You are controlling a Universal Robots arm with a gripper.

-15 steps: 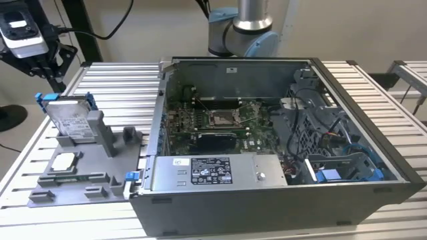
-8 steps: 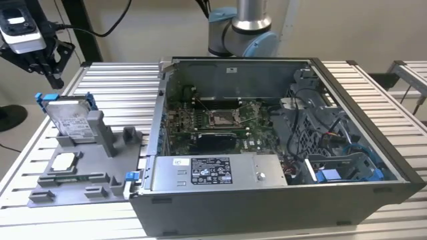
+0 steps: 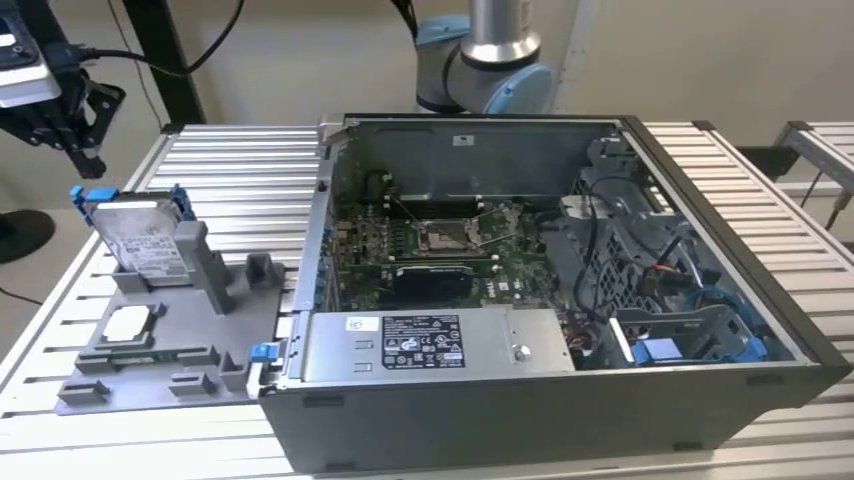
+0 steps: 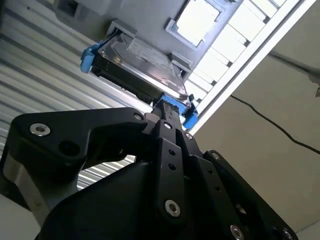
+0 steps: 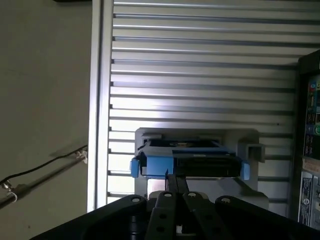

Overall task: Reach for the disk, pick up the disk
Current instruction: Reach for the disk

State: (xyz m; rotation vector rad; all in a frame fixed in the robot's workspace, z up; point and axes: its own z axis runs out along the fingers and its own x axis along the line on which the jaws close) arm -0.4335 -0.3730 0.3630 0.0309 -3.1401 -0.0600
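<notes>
The disk [image 3: 140, 238] stands tilted on its edge in a grey fixture [image 3: 174, 345] on the exterior view's left. It is silver-grey with a white label and blue carrier rails. My gripper [image 3: 88, 158] hangs above the disk and a little further toward the exterior view's left, apart from it. In both wrist views the black fingers [image 4: 167, 112] come together to a point aimed at the disk [image 4: 140, 65]. The disk's blue-railed edge [image 5: 190, 162] lies just beyond the fingertips [image 5: 176, 181]. Nothing is held.
An open computer case [image 3: 561, 300] fills the middle and the exterior view's right of the slatted metal table [image 3: 240, 170]. A small white-topped chip [image 3: 130, 322] lies in the fixture below the disk. The arm's base [image 3: 487, 60] stands behind the case. The table edge [image 5: 97, 100] runs close by the fixture.
</notes>
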